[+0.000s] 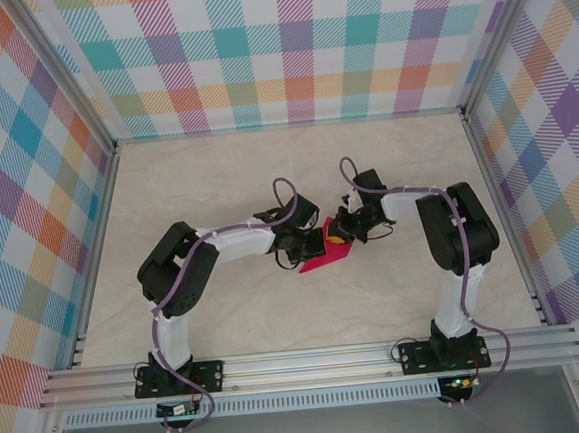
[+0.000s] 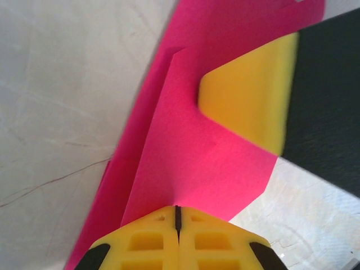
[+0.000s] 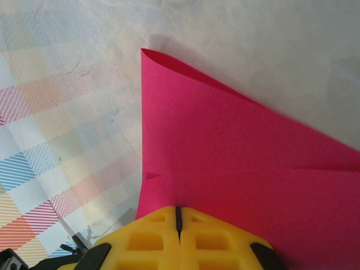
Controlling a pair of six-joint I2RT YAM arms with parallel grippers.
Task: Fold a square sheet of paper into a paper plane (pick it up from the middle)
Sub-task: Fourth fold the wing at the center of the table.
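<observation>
Pale marbled desk (image 1: 266,178) enclosed by plaid walls (image 1: 296,45), with the two arms meeting just beyond its middle. We take the paper (image 1: 318,262) as the landmark. From above it is a small magenta shape between the two arms, partly folded and in overlapping layers rather than a flat square.

The left end effector (image 1: 313,244) meets the paper from its left, and the right end effector (image 1: 341,234) meets it from its right and slightly farther back. Each wrist view shows yellow fingertips pressed together with the sheet lying beneath them. We read the left end effector (image 2: 178,224) as shut on top of the paper (image 2: 185,157), and the right end effector (image 3: 178,218) as shut and pressing on the paper (image 3: 242,169). The left wrist view also shows one yellow pad (image 2: 247,95) of the right end effector lying on the same layer, so the two end effectors sit close together.

In each wrist view the free part of the paper runs straight ahead of the fingertips. A crease runs along it away from the tips, and the right wrist view shows a rounded, unpressed fold at the far corner. From above, the long axis appears to run from near-left to far-right. Neither arm is nearer, since both touch the paper. We judge that the next fold depends on moving these two opposed end effectors against each other. We cannot tell whether the paper's low edge rests on the desk.
</observation>
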